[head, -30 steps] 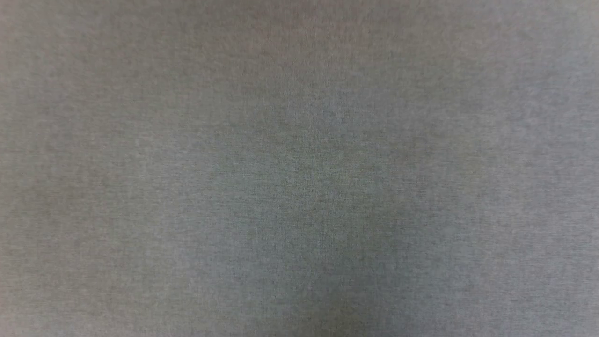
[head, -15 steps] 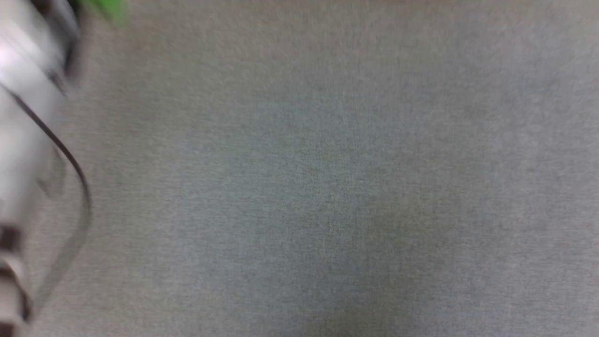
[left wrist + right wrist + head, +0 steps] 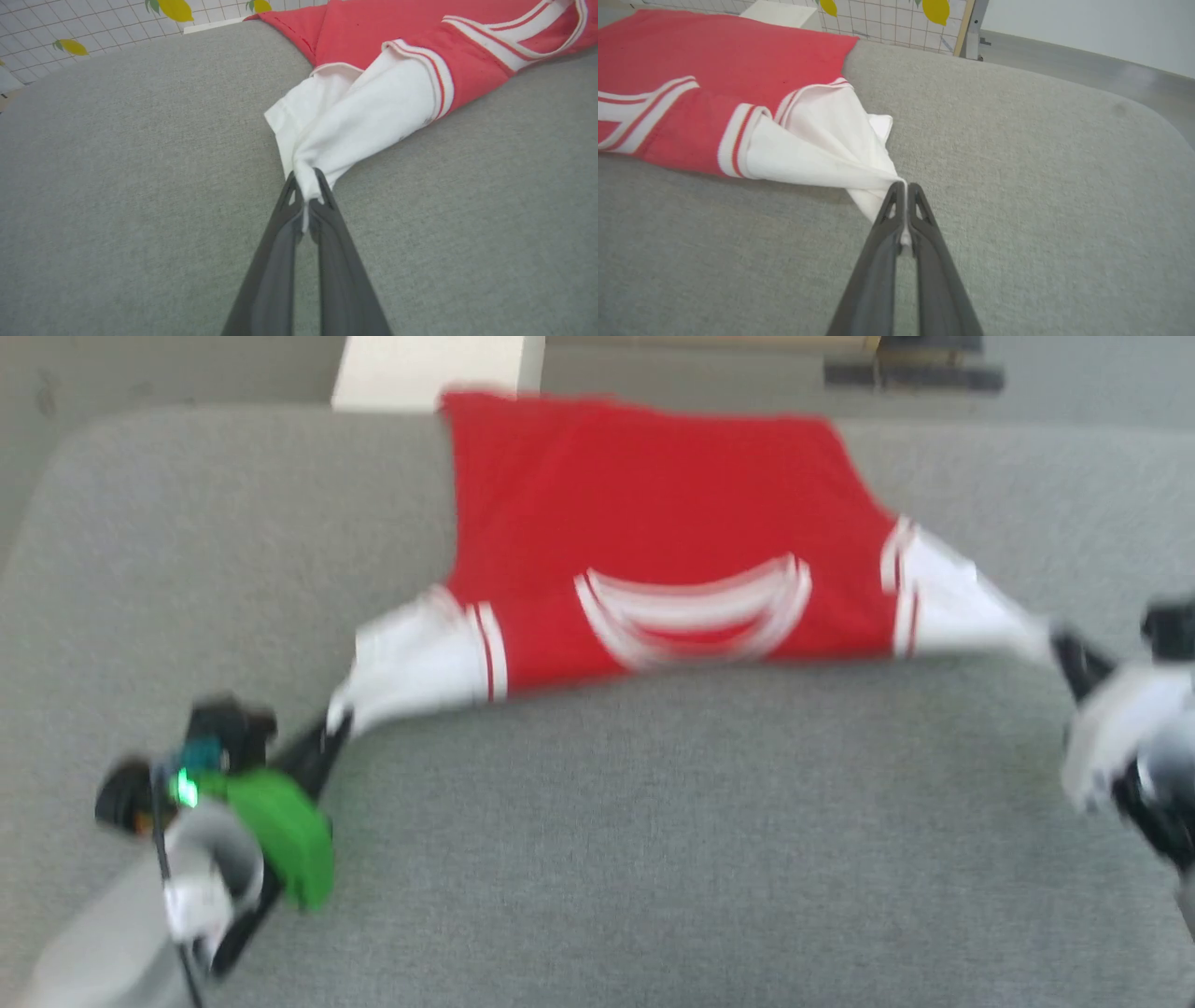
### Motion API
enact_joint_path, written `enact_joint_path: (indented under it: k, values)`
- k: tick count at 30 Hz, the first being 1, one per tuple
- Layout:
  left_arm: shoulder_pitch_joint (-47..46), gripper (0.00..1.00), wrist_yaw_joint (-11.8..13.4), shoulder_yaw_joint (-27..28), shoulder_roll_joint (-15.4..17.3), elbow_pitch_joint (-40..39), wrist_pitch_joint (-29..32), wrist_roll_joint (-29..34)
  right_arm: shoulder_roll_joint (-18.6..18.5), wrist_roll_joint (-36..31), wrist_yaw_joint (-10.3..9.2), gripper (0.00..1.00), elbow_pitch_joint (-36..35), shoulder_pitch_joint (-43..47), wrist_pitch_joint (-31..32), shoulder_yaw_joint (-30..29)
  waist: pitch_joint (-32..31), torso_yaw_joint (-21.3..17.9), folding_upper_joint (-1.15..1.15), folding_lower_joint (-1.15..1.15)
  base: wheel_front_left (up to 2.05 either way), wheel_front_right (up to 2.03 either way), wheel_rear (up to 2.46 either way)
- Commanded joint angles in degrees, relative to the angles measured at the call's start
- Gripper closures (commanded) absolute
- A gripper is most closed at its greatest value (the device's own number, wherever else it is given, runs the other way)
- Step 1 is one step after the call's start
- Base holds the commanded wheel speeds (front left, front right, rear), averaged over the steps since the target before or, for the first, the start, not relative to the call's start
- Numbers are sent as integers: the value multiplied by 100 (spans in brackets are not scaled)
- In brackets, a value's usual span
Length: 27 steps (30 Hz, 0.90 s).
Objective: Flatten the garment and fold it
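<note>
Red shirt [image 3: 653,513] lying across the far side of a grey cloth surface [image 3: 597,859], left gripper [image 3: 306,186] clamped on one white sleeve tip, right gripper [image 3: 903,187] clamped on the other, sleeves stretched sideways

The shirt [image 3: 653,495] is soft matt cloth. The table [image 3: 653,859] wears grey, finely woven fabric. The fingers [image 3: 271,280] look like matt plastic.

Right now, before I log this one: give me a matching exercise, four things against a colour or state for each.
Things:
1. left gripper
2. sleeve
3. collar
4. table

Colour or state:
A. grey
B. shut on a sleeve
C. white
D. red-and-white striped

Pairs: 1-B, 2-C, 3-D, 4-A
</note>
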Motion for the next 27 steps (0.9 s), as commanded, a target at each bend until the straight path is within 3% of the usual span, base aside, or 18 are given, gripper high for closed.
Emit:
enact_joint_path:
  k: [1,6,11,25,26,27]
  values:
    - [260,100,89,-14,153,-127,51,-90,-126,141,-12,100,-144,275,142,1,-588,-25,0,0,0,0,0]
    - [937,100,357,-97,431,-579,103,-189,-456,310,-12,100,-630,1169,518,-172,-869,-20,0,0,0,0,0]
    - [1429,100,567,-168,504,-831,83,-291,-473,348,-12,100,-1068,1901,849,-410,-1108,-20,0,0,0,0,0]
    - [2345,100,589,-639,597,-1867,557,-593,-579,746,-12,100,-2695,3894,2879,-921,-1315,105,0,0,0,0,0]
    - [2306,100,601,-640,574,-1920,552,-563,-569,684,-12,70,-2800,3921,2930,-997,-1266,146,0,0,0,0,0]
    - [2266,100,612,-635,550,-1959,540,-537,-552,650,-12,0,-2869,3926,2994,-1040,-1235,175,0,0,0,0,0]
